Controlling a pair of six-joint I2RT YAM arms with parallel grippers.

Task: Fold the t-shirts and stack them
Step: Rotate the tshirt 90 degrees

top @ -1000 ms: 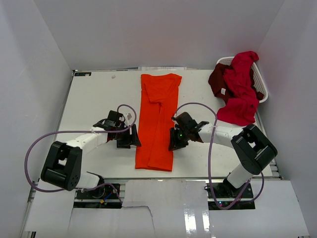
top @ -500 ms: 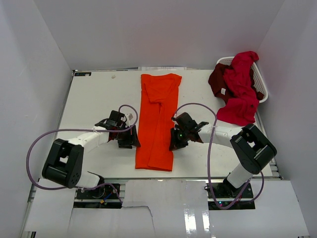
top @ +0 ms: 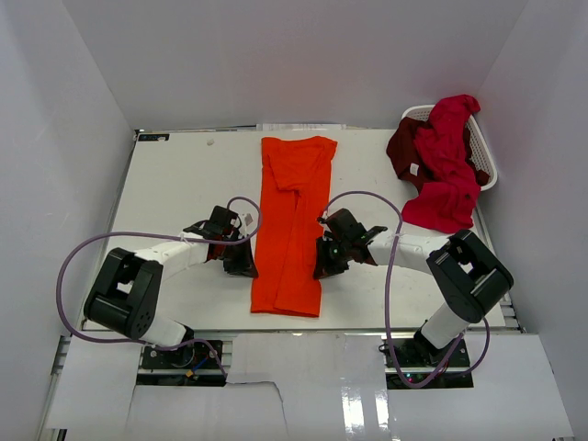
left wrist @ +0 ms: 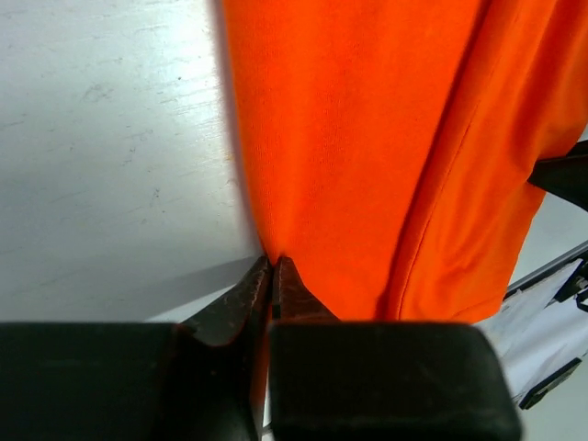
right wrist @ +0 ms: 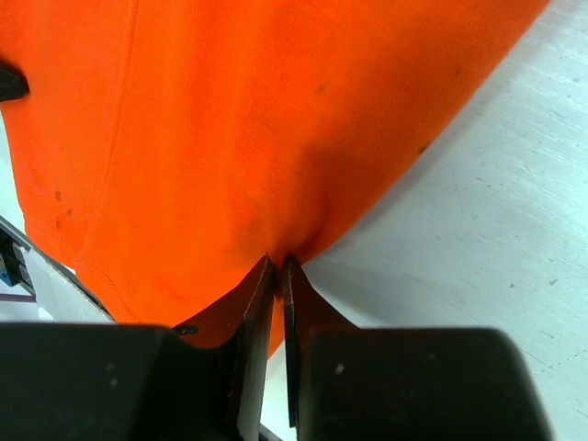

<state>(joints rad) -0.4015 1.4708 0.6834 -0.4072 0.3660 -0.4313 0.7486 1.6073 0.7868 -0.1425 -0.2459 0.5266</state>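
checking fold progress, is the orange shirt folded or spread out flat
Partly folded: the orange t-shirt lies as a long narrow strip, sides turned in, no sleeves sticking out, not yet folded end to end.

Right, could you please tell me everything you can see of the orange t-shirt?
The orange t-shirt is bright orange soft knit cloth, folded lengthwise into a long narrow strip, layers overlapping toward the far end. It lies mid-table on the white table, running from the far edge toward the near one. The left claw pinches its left edge and the right claw its right edge, both toward the near end, jaws closed on the cloth. Nothing else touches it.
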